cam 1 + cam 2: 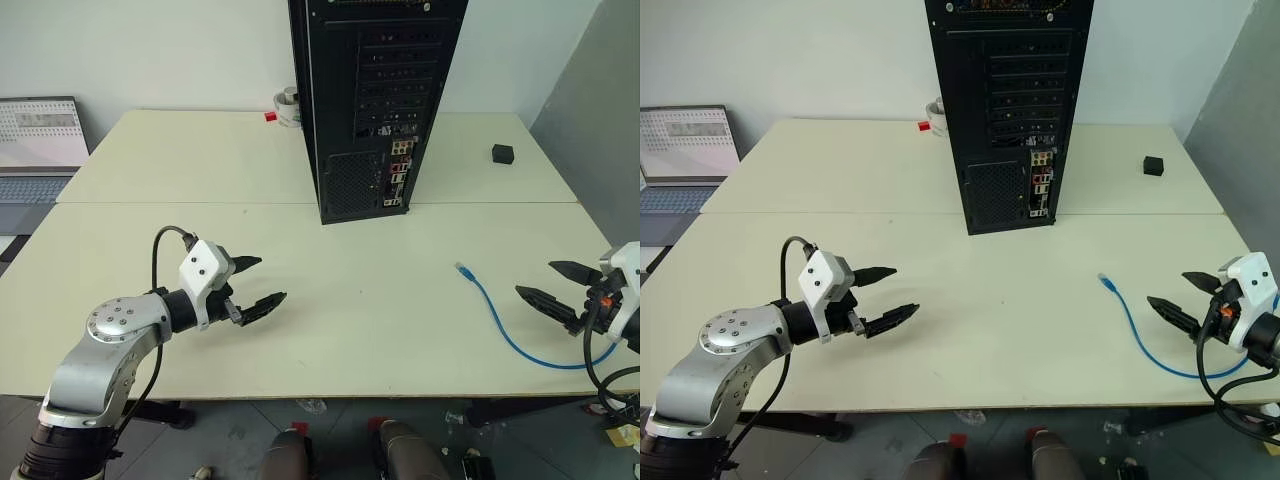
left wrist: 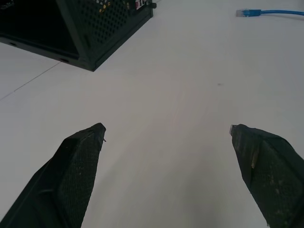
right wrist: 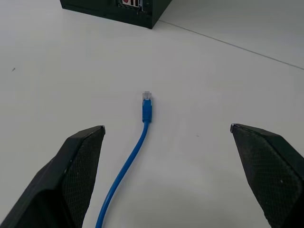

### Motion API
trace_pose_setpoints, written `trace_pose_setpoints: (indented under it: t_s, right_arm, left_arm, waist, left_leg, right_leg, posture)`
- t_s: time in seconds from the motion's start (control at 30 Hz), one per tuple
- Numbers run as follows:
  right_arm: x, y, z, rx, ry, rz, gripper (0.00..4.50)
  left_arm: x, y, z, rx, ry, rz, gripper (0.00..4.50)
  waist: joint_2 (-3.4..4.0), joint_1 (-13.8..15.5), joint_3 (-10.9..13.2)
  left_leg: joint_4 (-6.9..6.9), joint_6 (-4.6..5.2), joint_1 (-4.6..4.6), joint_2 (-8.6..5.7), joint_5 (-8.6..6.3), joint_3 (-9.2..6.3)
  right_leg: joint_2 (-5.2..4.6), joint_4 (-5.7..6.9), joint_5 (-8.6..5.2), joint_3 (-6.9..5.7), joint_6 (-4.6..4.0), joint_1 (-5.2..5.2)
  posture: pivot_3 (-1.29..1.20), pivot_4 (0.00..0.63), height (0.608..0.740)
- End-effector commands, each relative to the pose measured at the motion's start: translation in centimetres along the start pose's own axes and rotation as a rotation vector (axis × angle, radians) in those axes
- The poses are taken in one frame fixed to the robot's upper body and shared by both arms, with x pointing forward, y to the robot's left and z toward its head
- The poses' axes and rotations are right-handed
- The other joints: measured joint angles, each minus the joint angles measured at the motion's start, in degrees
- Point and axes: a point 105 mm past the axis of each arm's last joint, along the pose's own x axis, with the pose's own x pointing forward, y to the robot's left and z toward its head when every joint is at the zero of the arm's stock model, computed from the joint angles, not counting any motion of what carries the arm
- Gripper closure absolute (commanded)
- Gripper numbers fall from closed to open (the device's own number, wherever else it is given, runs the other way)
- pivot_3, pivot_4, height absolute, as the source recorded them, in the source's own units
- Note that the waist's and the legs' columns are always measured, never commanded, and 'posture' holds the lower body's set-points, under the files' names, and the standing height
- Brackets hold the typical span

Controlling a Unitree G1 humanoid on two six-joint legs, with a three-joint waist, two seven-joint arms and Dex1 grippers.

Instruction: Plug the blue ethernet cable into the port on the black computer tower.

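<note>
- We see a pale tabletop (image 1: 300,330) made of two slabs meeting at a seam that runs side to side under the black computer tower (image 1: 375,100).
- The near slab lies broad and bare between our two hands, giving open room toward the tower's rear face.
- Our left hand (image 1: 258,285) hovers over the near slab on the left, its two black fingers (image 2: 76,175) spread wide and holding nothing.
- Our right hand (image 1: 560,287) sits at the tabletop's right edge, jaws wide as well and empty, pointing toward the cable's plug.
- The blue ethernet cable (image 1: 510,335) lies flat on the near slab at the right; it curves from the right hand's side toward the middle and ends well short of the tower.
- Its plug (image 3: 147,100) is small and clear above a blue boot, resting on the tabletop beyond the right hand's fingers in the right wrist view, untouched.
- The tower stands upright across the seam, its rear face toward us: horizontal slot covers above, a perforated grille low down, and a strip of coloured connectors (image 1: 398,175) beside it.
- A small black cube (image 1: 503,153) sits on the far slab near the right edge, well apart from the tower.
- A laptop (image 1: 38,150) rests off the tabletop's left edge.
- A white object with a red tag (image 1: 283,108) sits behind the tower's left side.
</note>
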Motion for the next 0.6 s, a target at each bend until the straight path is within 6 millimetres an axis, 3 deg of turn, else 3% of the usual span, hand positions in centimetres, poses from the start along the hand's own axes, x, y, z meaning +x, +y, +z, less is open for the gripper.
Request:
trace_pose_setpoints:
  t_s: [0.03, 0.6]
  right_arm:
    - [-0.71, -0.04, 1.49, -0.046, -0.029, -0.003, 0.0]
    - [0.12, 0.07, 1.31, -0.026, -0.025, 0.004, 0.0]
  left_arm:
    - [-0.38, -0.11, 1.27, 0.056, -0.017, -0.017, 0.02]
    - [-0.57, -0.28, 0.92, 0.08, 0.002, 0.003, 0.02]
  waist:
    - [0.0, -0.01, 0.0]
    - [-0.01, -0.01, 0.0]
  left_leg:
    - [0.0, 0.0, 0.0, 0.0, 0.0, 0.01]
    - [0.0, 0.0, 0.0, 0.0, 0.0, 0.0]
  right_leg:
    - [0.0, 0.0, 0.0, 0.01, 0.0, 0.0]
    - [0.0, 0.0, 0.0, 0.0, 0.01, 0.0]
  posture:
    - [0.0, 0.15, 0.74]
    - [0.0, 0.15, 0.74]
